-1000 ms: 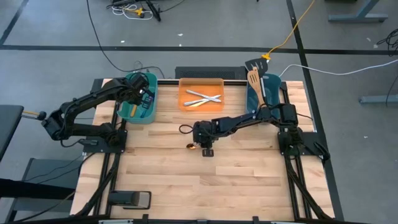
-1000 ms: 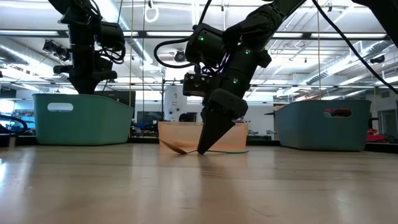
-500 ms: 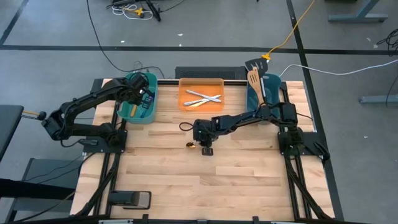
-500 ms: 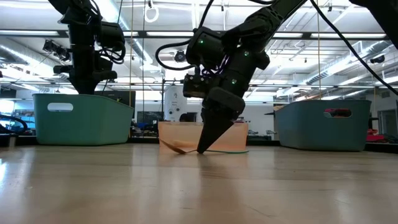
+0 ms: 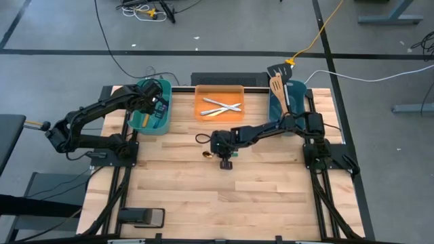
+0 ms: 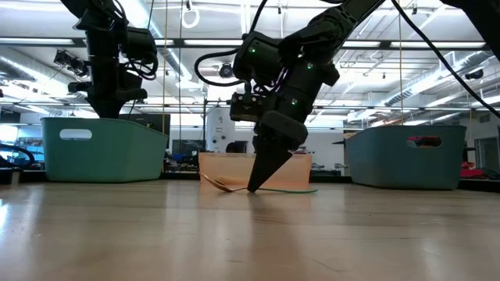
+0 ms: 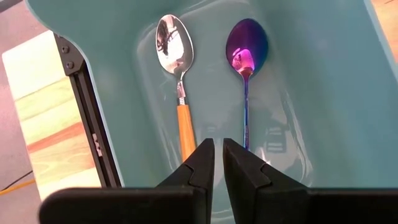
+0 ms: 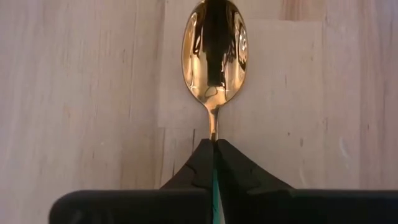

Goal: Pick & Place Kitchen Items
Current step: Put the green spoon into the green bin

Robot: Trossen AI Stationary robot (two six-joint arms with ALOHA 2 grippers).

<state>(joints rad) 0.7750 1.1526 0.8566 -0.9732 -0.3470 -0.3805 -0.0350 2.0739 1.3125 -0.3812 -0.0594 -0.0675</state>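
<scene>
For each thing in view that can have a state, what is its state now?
Right tool: shut on the gold spoon, at the table middle.
Gold spoon: bowl on the table, handle pinched.
Left tool: shut, empty, over the left teal tub.
Left teal tub: holds two spoons.
Orange tray: holds silver cutlery.
Right teal tub: wooden spatula sticks out.
</scene>
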